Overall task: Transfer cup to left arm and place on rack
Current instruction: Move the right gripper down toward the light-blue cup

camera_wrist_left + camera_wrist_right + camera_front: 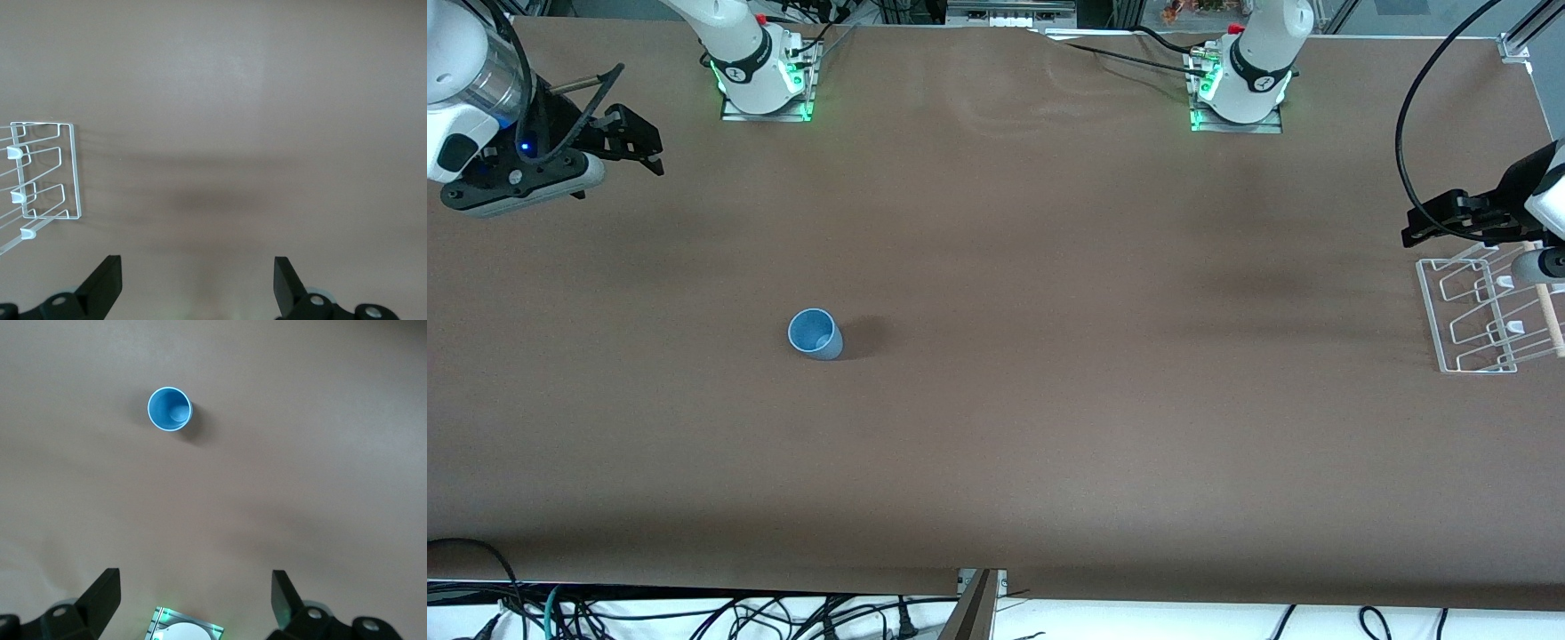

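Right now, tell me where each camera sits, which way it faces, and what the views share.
Front view: high across the table, facing both arm bases; shows the cup, the rack, the right tool and the left tool.
Left wrist view: on the left arm's wrist, looking down at the table; its own open black fingers frame the edge, the rack to one side.
Right wrist view: on the right arm's wrist, looking down; open fingers, the upright cup, and an arm base.
Shared: the cup in front and right wrist views; the rack in front and left wrist views.
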Controlling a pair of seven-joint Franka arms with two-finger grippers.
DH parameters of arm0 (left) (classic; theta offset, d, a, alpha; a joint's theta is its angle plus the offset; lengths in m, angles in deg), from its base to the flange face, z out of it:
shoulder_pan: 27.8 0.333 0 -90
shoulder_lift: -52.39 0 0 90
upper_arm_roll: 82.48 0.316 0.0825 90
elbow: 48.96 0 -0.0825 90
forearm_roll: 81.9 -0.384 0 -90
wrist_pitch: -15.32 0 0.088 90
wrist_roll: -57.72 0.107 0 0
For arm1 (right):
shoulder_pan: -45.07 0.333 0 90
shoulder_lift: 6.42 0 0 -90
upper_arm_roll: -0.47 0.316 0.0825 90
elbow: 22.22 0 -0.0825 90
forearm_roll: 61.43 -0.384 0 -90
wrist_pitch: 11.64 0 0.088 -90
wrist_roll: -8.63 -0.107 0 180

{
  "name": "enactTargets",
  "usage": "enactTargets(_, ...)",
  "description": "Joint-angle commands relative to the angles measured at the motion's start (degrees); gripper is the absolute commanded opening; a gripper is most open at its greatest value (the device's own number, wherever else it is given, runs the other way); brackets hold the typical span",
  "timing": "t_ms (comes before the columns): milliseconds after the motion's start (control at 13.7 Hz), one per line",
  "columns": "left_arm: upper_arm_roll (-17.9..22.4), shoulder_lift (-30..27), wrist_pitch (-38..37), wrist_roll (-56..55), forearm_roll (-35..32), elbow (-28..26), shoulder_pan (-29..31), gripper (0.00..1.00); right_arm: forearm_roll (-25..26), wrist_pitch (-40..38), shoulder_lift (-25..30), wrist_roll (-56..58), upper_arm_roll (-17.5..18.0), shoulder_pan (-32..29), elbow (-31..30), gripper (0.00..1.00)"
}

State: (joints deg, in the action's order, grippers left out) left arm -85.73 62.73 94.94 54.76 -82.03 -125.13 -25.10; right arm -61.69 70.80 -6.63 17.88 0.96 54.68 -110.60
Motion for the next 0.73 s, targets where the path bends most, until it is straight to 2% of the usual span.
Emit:
enactTargets(0, -0.1, -1.1, 0.1, -0.1, 1.0, -0.1, -0.1, 1.0, 0.7, 0.4, 0.8, -0.8, -0.8, 0.9, -0.6, 1.0)
enactTargets(365, 0.0, -3.0, 0.4, -0.3, 1.0, -2.1, -1.1, 1.0, 0.9, 0.6, 0.0, -0.6, -0.3, 1.3, -0.9, 1.0)
enactTargets(511, 0.0, -3.9, 1.4, -0.3, 1.0, -3.6, -1.1, 1.0, 1.1, 1.2, -2.0, -0.7, -0.2, 2.6, -1.7, 1.0)
enactTargets(658, 0.0, -5.9, 3.5, -0.2, 1.0, -6.6, -0.9, 1.0, 1.0, 8.9, -2.9, -0.9, -0.2, 2.8, -6.2, 1.0)
